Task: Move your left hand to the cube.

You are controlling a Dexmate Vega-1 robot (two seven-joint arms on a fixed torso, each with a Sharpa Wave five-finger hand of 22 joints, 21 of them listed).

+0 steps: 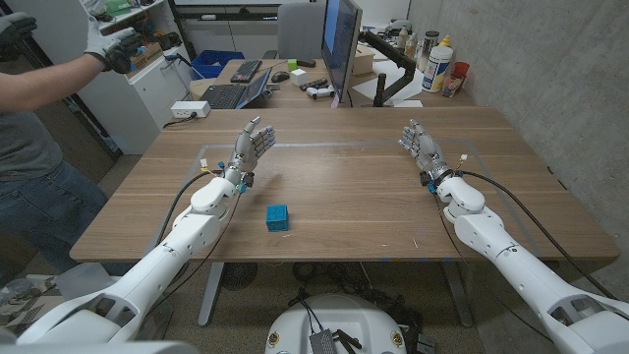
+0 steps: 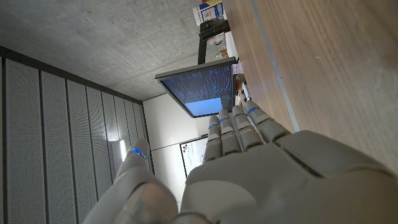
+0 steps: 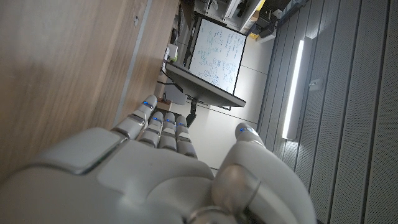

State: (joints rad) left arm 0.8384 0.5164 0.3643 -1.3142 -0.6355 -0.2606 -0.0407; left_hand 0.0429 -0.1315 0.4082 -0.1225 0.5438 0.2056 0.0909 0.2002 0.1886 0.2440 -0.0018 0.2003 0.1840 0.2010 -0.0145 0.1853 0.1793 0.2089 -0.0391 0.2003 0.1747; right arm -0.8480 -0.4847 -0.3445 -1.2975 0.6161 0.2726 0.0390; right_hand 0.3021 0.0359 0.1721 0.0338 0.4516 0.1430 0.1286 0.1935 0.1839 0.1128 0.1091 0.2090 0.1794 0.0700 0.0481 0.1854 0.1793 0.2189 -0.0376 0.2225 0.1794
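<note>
A small teal-blue cube point(image 1: 277, 218) sits on the wooden table point(image 1: 344, 177) near its front edge, left of the middle. My left hand point(image 1: 250, 146) stands raised over the table, fingers apart and holding nothing, well behind the cube and a little to its left. From the left wrist, the palm of that hand point(image 2: 249, 168) reaches up toward a monitor. My right hand point(image 1: 421, 147) is held up at the right side of the table, fingers spread and empty, far from the cube. Its palm point(image 3: 155, 168) is close up in the right wrist view.
A person point(image 1: 29, 118) in grey stands at the left edge, one gloved hand point(image 1: 118, 44) stretched out behind the table. Beyond the far edge is a desk with a monitor point(image 1: 339, 44), a keyboard point(image 1: 226, 95) and bottles point(image 1: 437, 64). Thin tape lines point(image 1: 295, 144) mark the tabletop.
</note>
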